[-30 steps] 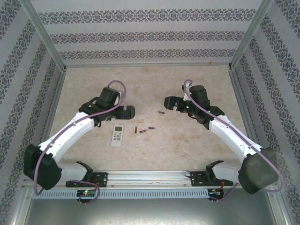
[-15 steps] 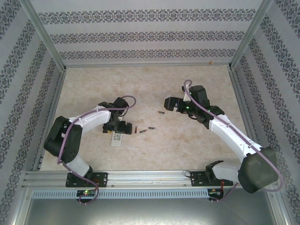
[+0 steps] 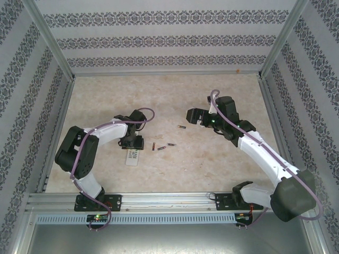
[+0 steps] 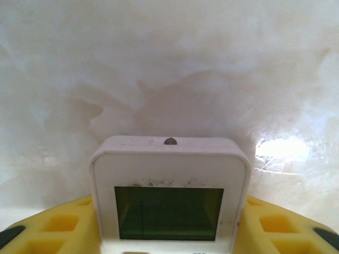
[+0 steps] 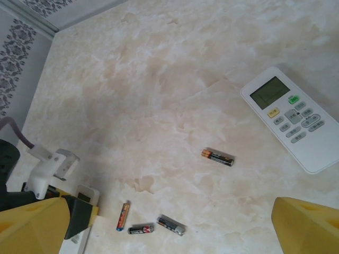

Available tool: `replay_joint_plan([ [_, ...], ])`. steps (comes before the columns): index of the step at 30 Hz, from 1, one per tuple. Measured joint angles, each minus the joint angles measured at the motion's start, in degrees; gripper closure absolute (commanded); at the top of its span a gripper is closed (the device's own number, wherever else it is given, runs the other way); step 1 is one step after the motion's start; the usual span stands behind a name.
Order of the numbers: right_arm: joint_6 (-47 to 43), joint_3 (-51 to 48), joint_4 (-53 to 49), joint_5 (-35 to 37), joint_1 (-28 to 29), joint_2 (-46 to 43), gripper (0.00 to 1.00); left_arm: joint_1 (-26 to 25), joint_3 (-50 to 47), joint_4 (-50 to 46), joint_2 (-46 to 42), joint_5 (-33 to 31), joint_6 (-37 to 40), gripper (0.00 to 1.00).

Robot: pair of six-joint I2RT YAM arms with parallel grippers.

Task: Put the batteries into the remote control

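Pads (image 4: pixel 63 227) of the left gripper (image 3: pixel 132 142) sit against both long sides of the remote (image 4: pixel 169 164) with no gap showing — a pinch near its far end, with the remote lying face up on the table (image 3: pixel 159 95). From above, that gripper points down over the remote's far end. Three batteries (image 3: pixel 161 148) lie loose on the table at 3 o'clock from it, close together but clear of the remote. One lies nearly along the 12–6 line and two lie crosswise. A fourth battery (image 3: pixel 182 127) lies alone at about 1 o'clock from the cluster, at 7 o'clock from the right gripper (image 3: pixel 192 115) and near it. That gripper is spread wide, holds nothing and hangs above the table. In its wrist view a second remote (image 5: pixel 291 119) lies face up at 2 o'clock from the lone battery.
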Motion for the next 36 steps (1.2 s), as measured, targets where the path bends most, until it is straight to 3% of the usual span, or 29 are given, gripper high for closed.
replay_joint_plan([
  [5,1.7,1.0,2.4,-4.0,0.0,-0.5,0.02,0.5,0.1,2.0,-3.8,4.5,0.9,0.61],
  [9,3.6,1.0,10.6,-11.1,0.9,-1.1,0.02,1.6,3.7,6.1,-12.3,13.9,1.9,0.61],
  [13,5.2,3.2,16.5,-18.8,3.1,-0.4,0.02,2.6,12.3,16.1,-16.3,24.9,0.8,0.61],
  [19,9.6,8.0,25.6,-27.7,4.9,2.2,0.02,3.0,17.2,39.9,-16.6,41.1,-11.1,0.61],
  [24,14.5,9.0,31.4,-30.6,4.9,3.6,0.04,3.1,18.6,57.1,-14.2,48.6,-23.6,0.62],
  [29,17.6,9.9,34.9,-33.2,6.0,4.9,0.32,3.1,19.4,69.9,-12.2,52.3,-33.9,0.62],
  [36,19.5,11.1,37.6,-34.1,7.0,4.6,0.59,3.1,19.4,75.9,-11.5,53.5,-39.7,0.61],
])
